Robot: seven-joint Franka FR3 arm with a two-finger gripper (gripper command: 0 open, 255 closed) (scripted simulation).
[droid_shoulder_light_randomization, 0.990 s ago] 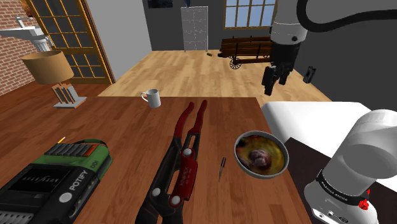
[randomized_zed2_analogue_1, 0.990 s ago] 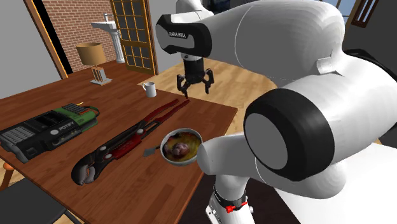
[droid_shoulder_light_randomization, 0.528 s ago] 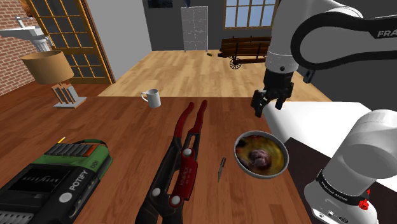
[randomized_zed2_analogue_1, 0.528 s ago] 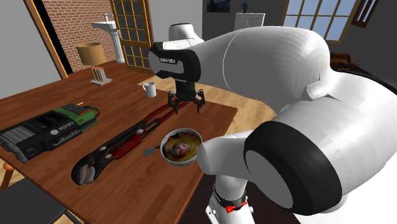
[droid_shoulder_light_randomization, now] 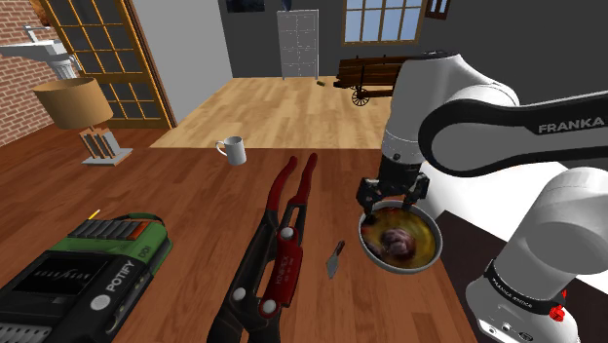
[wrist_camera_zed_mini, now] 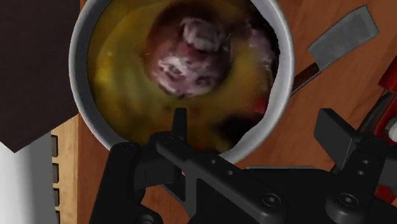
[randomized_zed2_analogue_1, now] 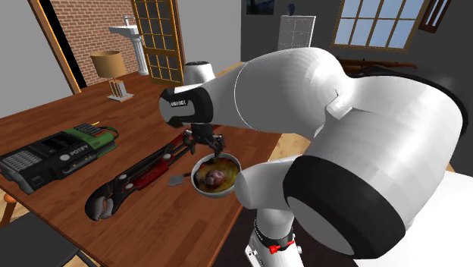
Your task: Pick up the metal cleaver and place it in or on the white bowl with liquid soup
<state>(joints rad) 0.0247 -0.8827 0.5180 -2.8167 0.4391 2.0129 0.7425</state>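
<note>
Grey-bladed, dark-handled cleaver (wrist_camera_zed_mini: pixel 340 37) lies beside the bowl (wrist_camera_zed_mini: pixel 286 63); gripper (wrist_camera_zed_mini: pixel 257 133) spread, empty

One cleaver (droid_shoulder_light_randomization: pixel 334 257), one bowl (droid_shoulder_light_randomization: pixel 435 245), one mug (droid_shoulder_light_randomization: pixel 232 149), one lamp (droid_shoulder_light_randomization: pixel 70 102)

Bowl (wrist_camera_zed_mini: pixel 286 63): pale grey rim; yellow soup (wrist_camera_zed_mini: pixel 121 76); mottled purple-brown lump (wrist_camera_zed_mini: pixel 191 51). Cleaver (wrist_camera_zed_mini: pixel 340 37): grey blade, dark handle. Pipe wrench (droid_shoulder_light_randomization: pixel 281 244): red with black. Mug (droid_shoulder_light_randomization: pixel 233 149): white. Surface (droid_shoulder_light_randomization: pixel 185 195): reddish-brown wood grain. Pincer (wrist_camera_zed_mini: pixel 254 121): black throughout. Arm (droid_shoulder_light_randomization: pixel 458 88): white, dark joints.
</note>
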